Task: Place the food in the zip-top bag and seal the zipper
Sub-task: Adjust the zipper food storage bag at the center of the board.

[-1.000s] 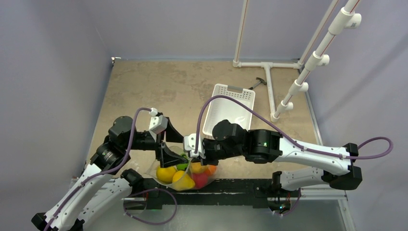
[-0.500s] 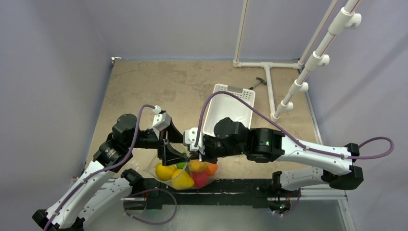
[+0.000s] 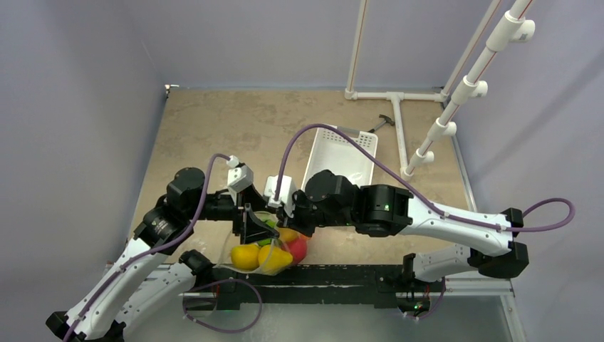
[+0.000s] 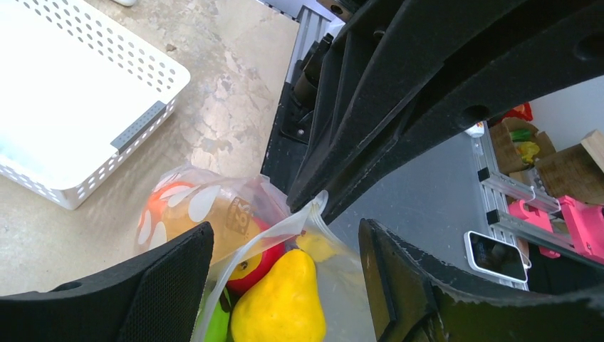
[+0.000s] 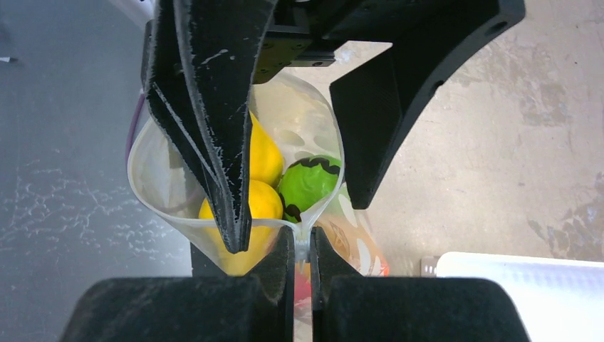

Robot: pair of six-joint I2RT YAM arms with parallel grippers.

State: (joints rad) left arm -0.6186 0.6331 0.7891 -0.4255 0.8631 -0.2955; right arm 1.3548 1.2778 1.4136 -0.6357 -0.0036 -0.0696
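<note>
Fruit (image 3: 265,255) is all inside the clear bag (image 5: 160,189), which lies at the near edge of the table (image 3: 235,135), right under your two grippers. From the wrist views you can make out a yellow pear (image 4: 281,303), a second yellow piece, the dark-striped green piece (image 5: 308,182), a red piece (image 3: 298,248) and an orange piece (image 4: 178,214) pressed against the plastic.

Your right gripper (image 5: 303,239) is clenched on the bag's mouth, pinching the zipper strip (image 4: 274,235) and holding it up off the fruit. Your left gripper (image 3: 253,228) is released. One finger passes above the open mouth and the other stands outside the bag wall, so the jaws straddle the plastic without gripping it.

Compared with a second ago, your right arm has moved slightly forward and risen a little. The orange piece, plain at the right end of the pile before, is now hidden under that arm in the top view, and the pile looks narrower. Your left gripper has hardly moved. The white basket (image 3: 349,153) has not moved.
</note>
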